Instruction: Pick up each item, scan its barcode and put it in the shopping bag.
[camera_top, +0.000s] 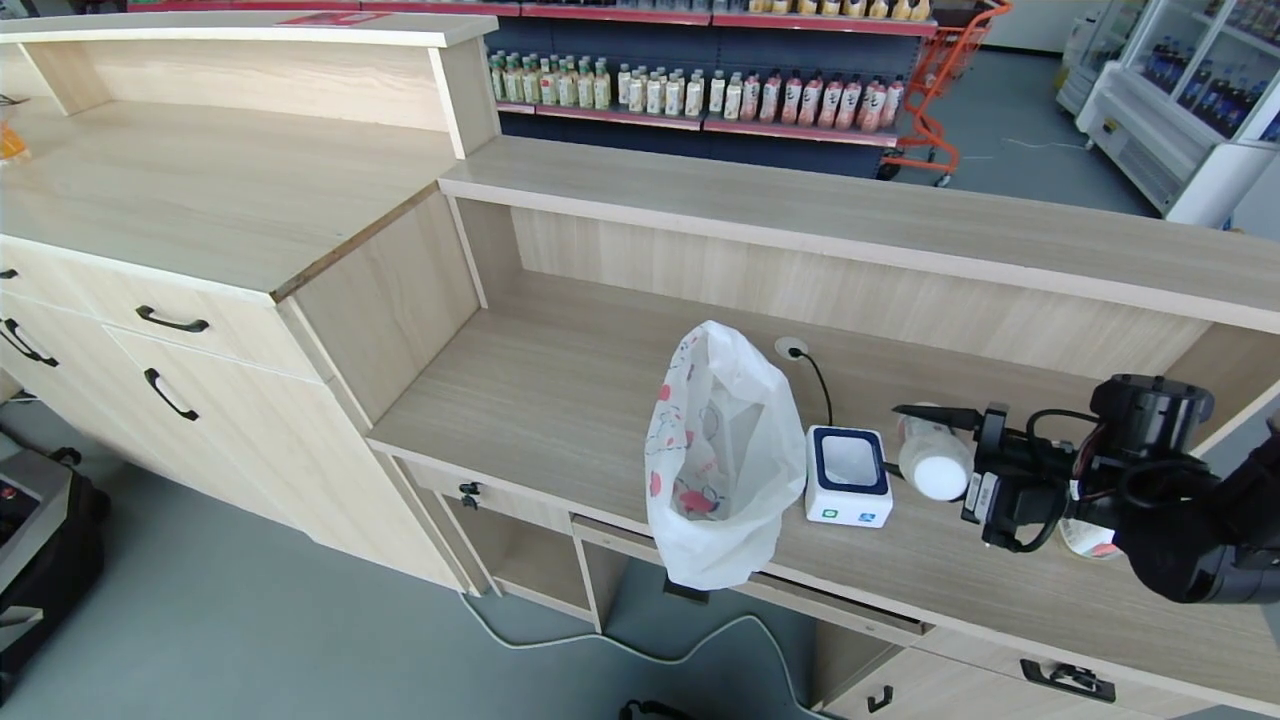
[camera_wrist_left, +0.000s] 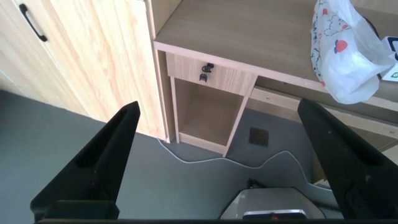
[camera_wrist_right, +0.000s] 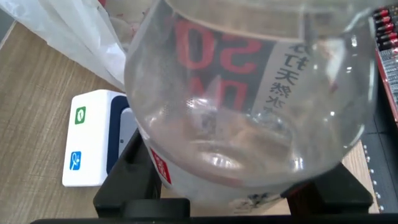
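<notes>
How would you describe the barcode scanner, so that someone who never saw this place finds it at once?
On the lower wooden counter, a white shopping bag stands open near the front edge. The scanner sits just right of it, between the bag and a white-capped bottle. It is the only box-shaped thing there: small, white, with a dark-framed window on top.

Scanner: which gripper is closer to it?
Right. The right gripper, holding a bottle, is just beside the scanner; the left gripper is out in front of the counter, past the bag.
</notes>
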